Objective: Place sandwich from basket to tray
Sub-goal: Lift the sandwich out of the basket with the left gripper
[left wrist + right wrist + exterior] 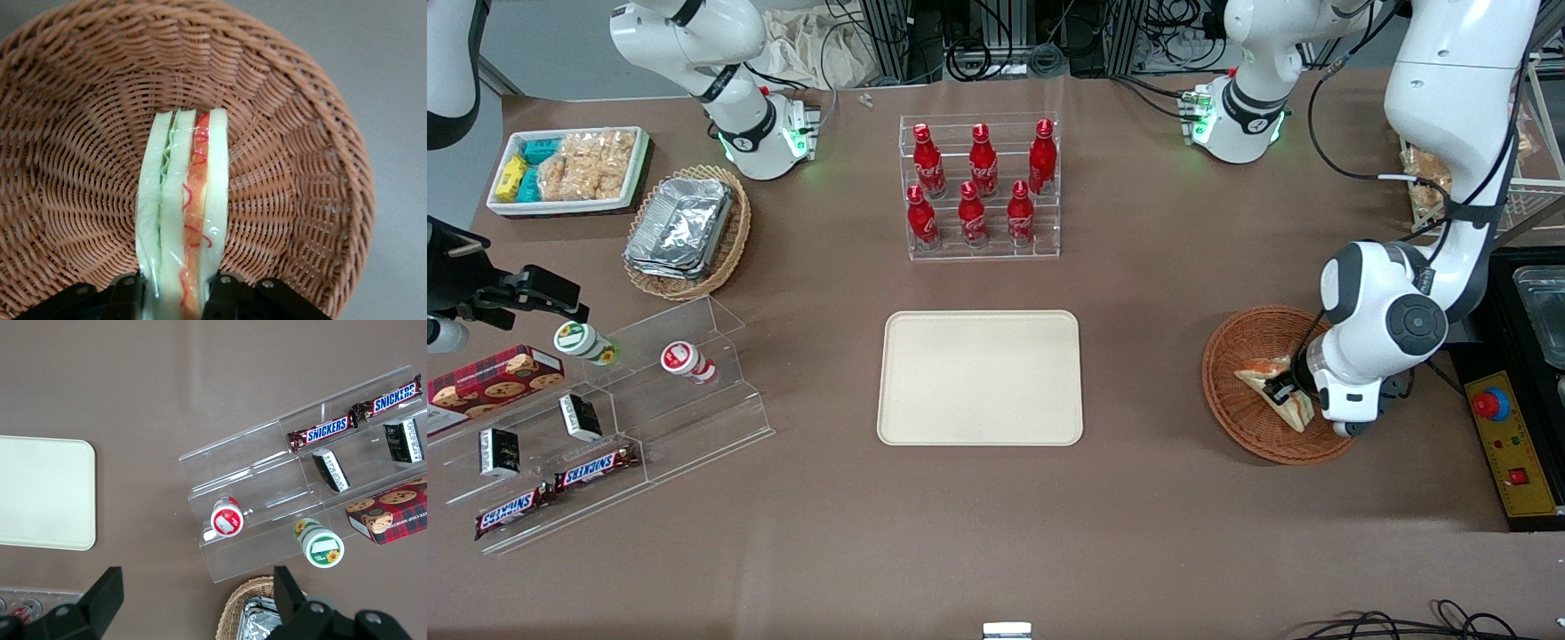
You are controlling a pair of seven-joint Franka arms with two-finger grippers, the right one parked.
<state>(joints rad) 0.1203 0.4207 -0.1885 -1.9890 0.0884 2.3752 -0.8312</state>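
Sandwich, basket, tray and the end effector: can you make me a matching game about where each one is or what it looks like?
Things:
1. sandwich
2. basket
3. tray
4. end effector

Descriptions:
A. flat and cream-coloured, with nothing on it
B. down in the basket, one finger on each side of the sandwich
C. round, reddish-brown woven wicker, toward the working arm's end of the table
D. white bread with green and orange layers, standing on edge

Pairs: 1-D, 2-C, 3-A, 4-B
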